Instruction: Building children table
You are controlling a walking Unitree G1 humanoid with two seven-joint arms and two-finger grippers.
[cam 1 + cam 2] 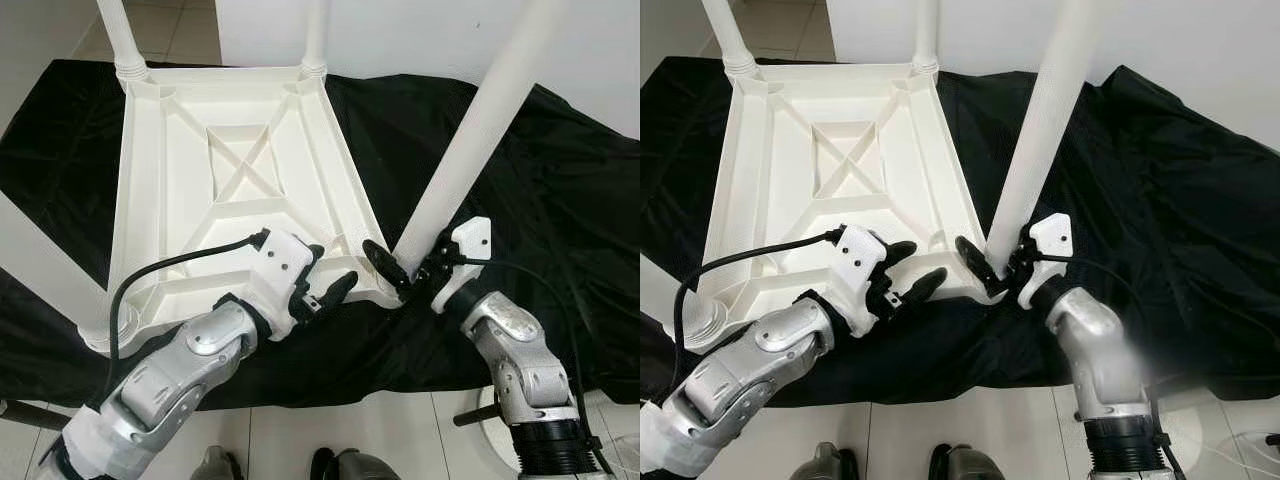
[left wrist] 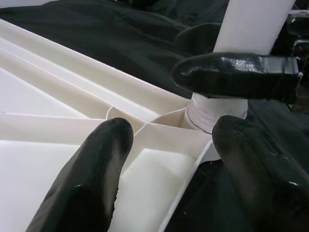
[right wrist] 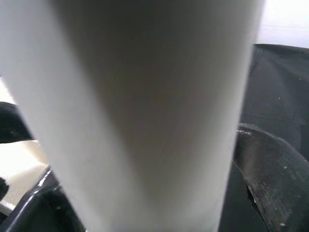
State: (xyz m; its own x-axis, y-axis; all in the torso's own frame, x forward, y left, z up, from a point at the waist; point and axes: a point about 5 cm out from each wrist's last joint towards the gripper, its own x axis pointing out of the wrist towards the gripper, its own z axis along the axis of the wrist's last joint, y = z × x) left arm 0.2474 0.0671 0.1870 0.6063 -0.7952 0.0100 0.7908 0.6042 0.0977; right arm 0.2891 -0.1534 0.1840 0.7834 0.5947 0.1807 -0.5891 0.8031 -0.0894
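At frame centre, my right gripper [image 1: 405,268] clamps the fourth table leg [image 1: 470,150] at its corner socket; my left gripper [image 1: 325,290], fingers spread, hovers over the upturned tabletop [image 1: 235,175]. Three legs appear seated; this last looks nearly home.

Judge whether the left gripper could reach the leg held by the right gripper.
Probably yes: the left gripper hangs open over the tabletop edge, beside the leg, only the right gripper's finger between.
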